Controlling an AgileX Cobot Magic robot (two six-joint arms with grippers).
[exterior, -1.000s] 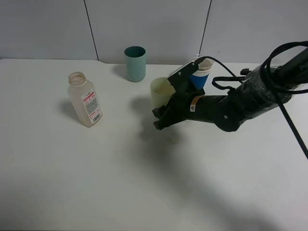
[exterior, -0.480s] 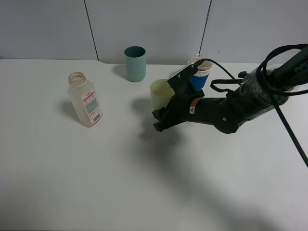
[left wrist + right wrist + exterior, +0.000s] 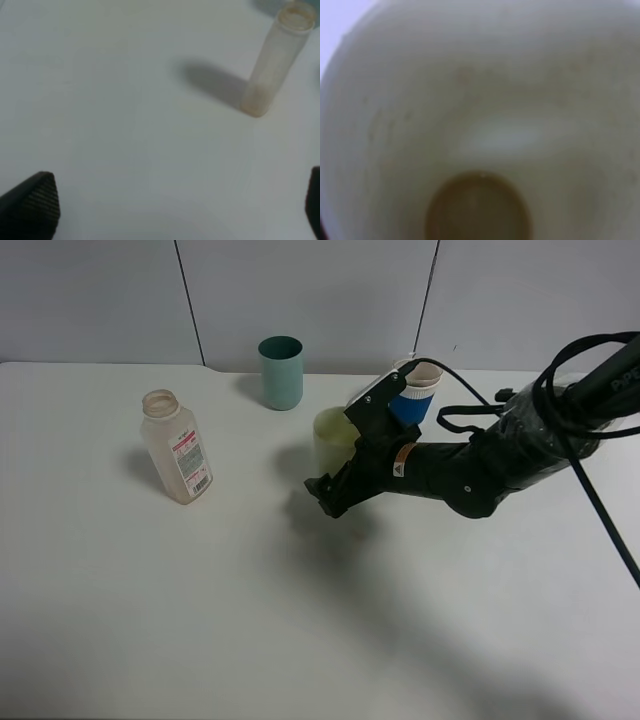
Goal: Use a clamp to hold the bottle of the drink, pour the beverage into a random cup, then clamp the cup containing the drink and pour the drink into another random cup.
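Clear plastic formed the bottle (image 3: 177, 447), capless and upright on the matte white table (image 3: 200, 620), well left of the pale green tapered tumbler (image 3: 330, 435); the right gripper (image 3: 330, 488) sat around the tumbler, its spread unclear. From the left wrist, the left gripper's (image 3: 165, 210) ribbed black fingertips (image 3: 35, 200) stood wide apart, empty. From the right wrist, the tumbler's smooth inside held a little brown beverage (image 3: 477, 210)

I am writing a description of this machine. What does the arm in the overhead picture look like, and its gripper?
The right arm is black and bulky, its rear part wrapped in glossy black film. Loose black cables loop above it. A small orange and white sticker sits near the wrist. The right gripper is black; a black box sits on it.
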